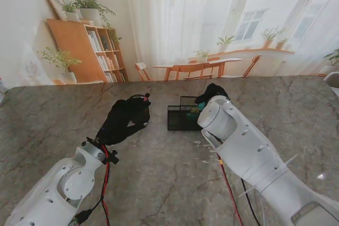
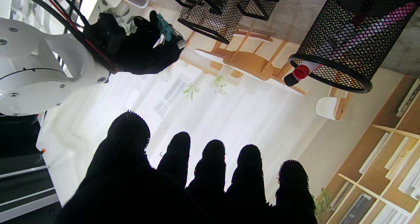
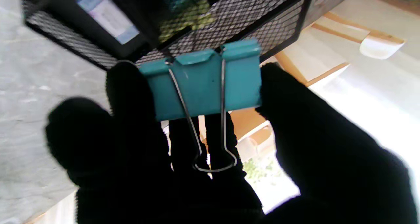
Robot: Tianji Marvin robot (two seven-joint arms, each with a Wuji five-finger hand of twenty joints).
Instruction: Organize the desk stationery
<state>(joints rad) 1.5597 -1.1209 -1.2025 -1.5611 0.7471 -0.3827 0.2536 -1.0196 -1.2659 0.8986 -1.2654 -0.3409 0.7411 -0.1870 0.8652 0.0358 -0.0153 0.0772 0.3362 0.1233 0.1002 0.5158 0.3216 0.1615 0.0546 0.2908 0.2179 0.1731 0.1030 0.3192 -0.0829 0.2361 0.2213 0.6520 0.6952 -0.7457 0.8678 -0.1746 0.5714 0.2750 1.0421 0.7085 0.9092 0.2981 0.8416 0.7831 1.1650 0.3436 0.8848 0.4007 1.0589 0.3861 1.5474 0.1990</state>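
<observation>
— Item one?
— Binder clip (image 3: 203, 82), teal, wire handles folded toward the palm. Pinched between the fingers (image 3: 131, 96) and thumb of the right hand (image 1: 212, 92), held just over the mesh tray (image 1: 183, 117).

— Tray contents?
— Divided, black mesh. Something yellow-green in one compartment, a dark flat item with a pale label in another; neither can be told further.

— Item two?
— Mesh pen cup (image 2: 344, 43), round, a red-capped marker (image 2: 300, 73) at its rim, left of the tray.

— Left hand (image 2: 197, 184)?
— Fingers spread, holding nothing, raised near the cup.

— Step in hand?
— Judged: delivering the clip to the tray. Next move calls for lowering over a compartment, then parting fingers so the clip drops inside, not onto the rim.
</observation>
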